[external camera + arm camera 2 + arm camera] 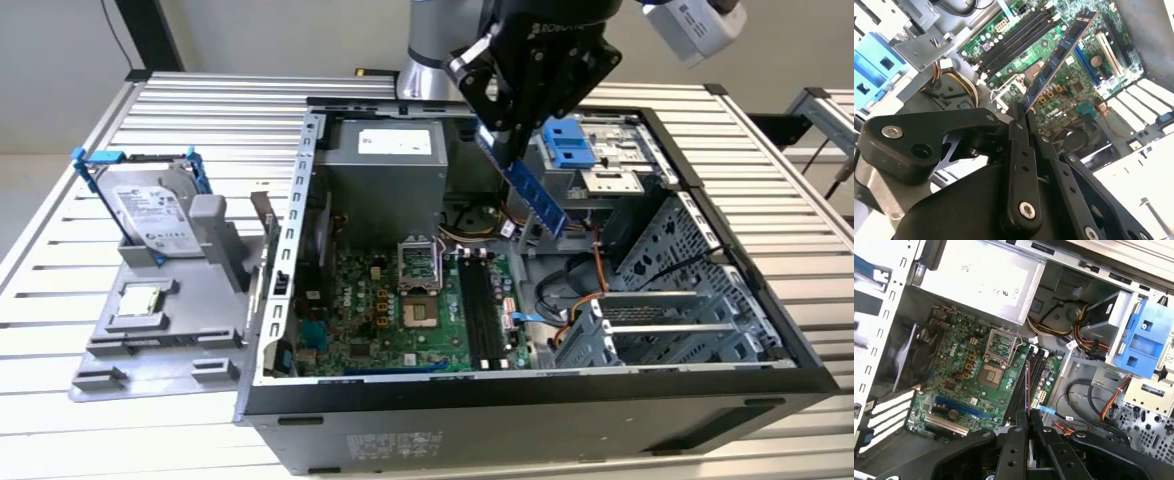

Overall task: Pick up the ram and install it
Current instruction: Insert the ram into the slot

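My gripper (497, 128) hangs over the open computer case (534, 400) and is shut on one end of the ram (531, 192). The ram is a long blue-green stick with black chips that slopes down toward the motherboard (380, 305). It stays in the air, clear of the board. In the second wrist view the ram (1059, 60) reaches out from the closed gripper (1024, 120) beside the black memory slots (1014, 37). In the first wrist view the ram (1027, 390) appears edge-on, roughly in line with the slots (1038, 371), ahead of the gripper (1028, 427).
A silver hard drive in a blue bracket (147, 205) stands on a grey fixture (160, 340) at the exterior view's left. Inside the case are a power supply (387, 150), a blue drive caddy (567, 140), loose cables (587, 280) and a metal drive cage (667, 320).
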Available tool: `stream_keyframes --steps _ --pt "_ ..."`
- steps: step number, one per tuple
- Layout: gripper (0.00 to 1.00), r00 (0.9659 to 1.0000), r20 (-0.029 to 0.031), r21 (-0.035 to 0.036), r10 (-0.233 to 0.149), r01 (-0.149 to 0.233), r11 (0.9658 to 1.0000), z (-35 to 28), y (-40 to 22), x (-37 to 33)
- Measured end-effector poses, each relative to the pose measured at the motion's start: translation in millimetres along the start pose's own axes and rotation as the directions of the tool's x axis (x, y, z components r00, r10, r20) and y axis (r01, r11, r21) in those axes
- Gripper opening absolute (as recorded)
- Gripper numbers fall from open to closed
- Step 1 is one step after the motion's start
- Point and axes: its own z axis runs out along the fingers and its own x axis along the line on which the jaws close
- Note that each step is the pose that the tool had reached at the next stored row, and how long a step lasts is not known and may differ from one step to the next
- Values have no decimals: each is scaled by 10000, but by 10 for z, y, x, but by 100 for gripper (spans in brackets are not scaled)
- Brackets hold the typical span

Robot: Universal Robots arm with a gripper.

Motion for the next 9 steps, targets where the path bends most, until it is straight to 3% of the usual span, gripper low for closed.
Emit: stream_keyframes --steps 4,9 --pt "0 9975 14 -5 700 -700 9976 0 0 0" --pt "0 9873 32 -12 1590 -1590 9873 0 0 0"
